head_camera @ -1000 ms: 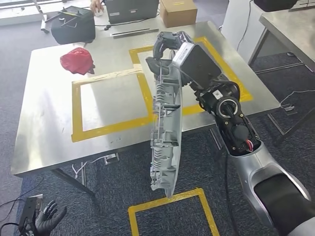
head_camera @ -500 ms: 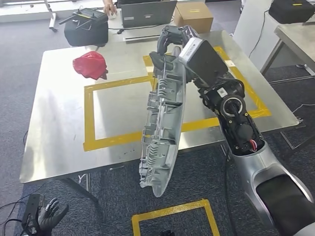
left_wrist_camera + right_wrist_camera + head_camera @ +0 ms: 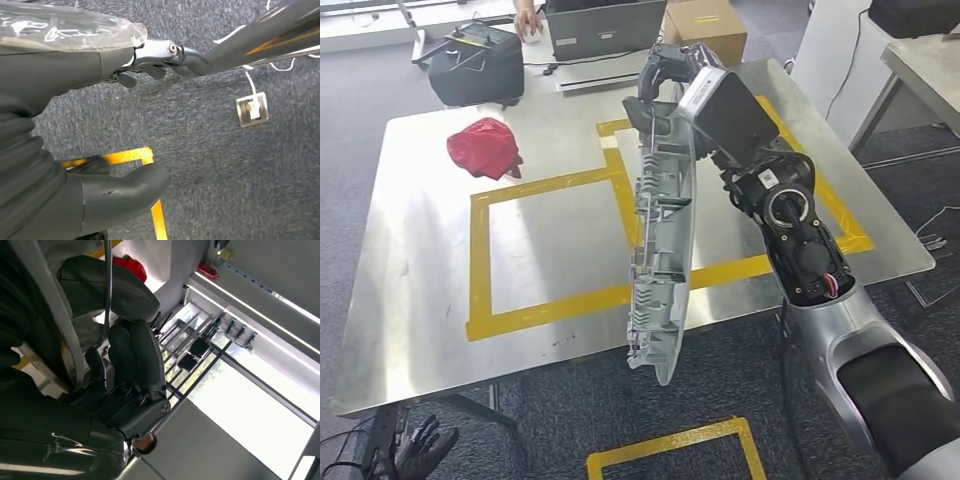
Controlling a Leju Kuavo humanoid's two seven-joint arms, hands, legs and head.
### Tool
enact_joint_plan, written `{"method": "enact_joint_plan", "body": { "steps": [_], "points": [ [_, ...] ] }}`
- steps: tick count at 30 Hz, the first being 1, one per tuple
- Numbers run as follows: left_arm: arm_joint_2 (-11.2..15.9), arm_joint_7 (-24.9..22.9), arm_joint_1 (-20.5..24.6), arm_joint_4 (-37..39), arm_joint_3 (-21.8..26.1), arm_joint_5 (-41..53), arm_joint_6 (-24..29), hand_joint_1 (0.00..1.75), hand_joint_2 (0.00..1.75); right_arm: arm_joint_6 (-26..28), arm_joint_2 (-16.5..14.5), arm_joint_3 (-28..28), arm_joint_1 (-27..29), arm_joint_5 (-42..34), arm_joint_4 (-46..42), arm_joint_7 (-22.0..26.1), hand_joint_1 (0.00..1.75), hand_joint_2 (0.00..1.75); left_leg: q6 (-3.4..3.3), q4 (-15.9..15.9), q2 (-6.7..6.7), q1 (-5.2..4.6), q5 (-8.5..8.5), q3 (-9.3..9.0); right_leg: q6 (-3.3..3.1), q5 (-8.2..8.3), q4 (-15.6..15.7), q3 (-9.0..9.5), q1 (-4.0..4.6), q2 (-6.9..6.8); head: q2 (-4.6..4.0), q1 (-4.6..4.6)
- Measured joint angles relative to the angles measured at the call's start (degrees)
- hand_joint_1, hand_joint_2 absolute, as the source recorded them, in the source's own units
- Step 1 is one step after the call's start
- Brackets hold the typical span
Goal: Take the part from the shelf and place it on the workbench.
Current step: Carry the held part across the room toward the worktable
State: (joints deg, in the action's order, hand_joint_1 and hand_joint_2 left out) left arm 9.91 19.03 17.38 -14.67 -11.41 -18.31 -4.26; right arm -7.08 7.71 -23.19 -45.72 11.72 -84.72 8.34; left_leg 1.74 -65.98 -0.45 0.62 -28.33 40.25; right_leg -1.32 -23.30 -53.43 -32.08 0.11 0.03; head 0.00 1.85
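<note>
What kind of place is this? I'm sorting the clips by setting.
Probably a robotics lab or test room in an office-like space: a steel workbench marked with yellow tape rectangles, grey carpet with loose cables, and a laptop and cardboard box behind it. The right hand holds a grey part.

Right hand (image 3: 113,360) closed around the grey part (image 3: 56,315), dark fingers (image 3: 139,360) wrapped over its edge, thin metal rod (image 3: 108,285) crossing the thumb, red cloth (image 3: 130,265) on the bench (image 3: 151,252) beyond, bright windows behind.
</note>
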Motion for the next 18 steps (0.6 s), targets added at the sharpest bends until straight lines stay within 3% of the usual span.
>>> {"method": "enact_joint_plan", "body": {
  "steps": [1,2,4,5,9,12,18],
  "points": [
    [0.1,-0.1,-0.3,0.0,0.0,-0.1,0.0,0.00,1.75,0.0,0.0,0.0,0.0,0.0,0.1,0.1,1.75,1.75,-0.16,4.4,0.01,-0.01,3.23,-1.26,0.14,-0.32,0.0,0.34,0.00,0.00,0.00,-0.16],
    [0.2,-0.2,-0.5,0.0,0.0,-0.1,0.0,0.00,1.75,0.1,0.0,0.0,0.0,0.0,0.1,0.1,1.75,1.75,-0.41,8.1,0.02,-0.13,5.29,-2.42,0.33,-0.59,-0.1,0.57,0.07,0.02,0.00,-0.34],
    [0.4,-0.2,-0.8,0.0,0.0,-0.2,0.0,0.00,1.75,0.1,0.0,0.0,-0.1,0.0,0.2,0.2,1.75,1.75,-1.23,11.8,0.02,-0.39,6.92,-3.68,0.86,-1.04,-0.2,0.58,0.20,0.06,0.00,-0.58],
    [0.4,-0.2,-0.9,0.0,0.0,-0.2,0.0,0.00,1.75,0.2,0.0,0.1,-0.1,0.0,0.3,0.3,1.75,1.75,-1.56,11.9,0.01,-0.49,6.77,-3.75,1.08,-1.24,-0.3,0.52,0.27,0.08,0.00,-0.60],
    [0.5,0.0,-1.3,0.0,0.0,0.0,0.2,0.00,1.75,0.3,0.0,0.1,-0.1,0.1,0.4,0.5,1.75,1.75,-1.53,11.9,-0.11,-0.51,7.38,-4.03,0.27,-1.63,-0.3,0.79,0.34,-0.05,0.00,-0.20],
    [0.4,-0.1,-1.5,0.0,0.0,0.2,0.5,0.00,1.75,0.3,0.0,0.1,-0.2,0.1,0.7,0.7,1.75,1.75,-1.88,11.9,-0.18,-0.64,7.23,-4.10,0.36,-1.64,0.1,1.03,0.26,-0.12,0.00,0.21],
    [0.3,-0.2,-1.7,0.0,0.0,0.3,0.6,0.00,1.75,0.4,0.0,0.1,-0.3,0.2,0.9,0.8,1.75,1.75,-2.23,11.9,-0.19,-0.70,7.14,-4.11,1.31,-1.54,0.5,1.27,0.19,-0.12,0.00,0.47]
  ]
}}
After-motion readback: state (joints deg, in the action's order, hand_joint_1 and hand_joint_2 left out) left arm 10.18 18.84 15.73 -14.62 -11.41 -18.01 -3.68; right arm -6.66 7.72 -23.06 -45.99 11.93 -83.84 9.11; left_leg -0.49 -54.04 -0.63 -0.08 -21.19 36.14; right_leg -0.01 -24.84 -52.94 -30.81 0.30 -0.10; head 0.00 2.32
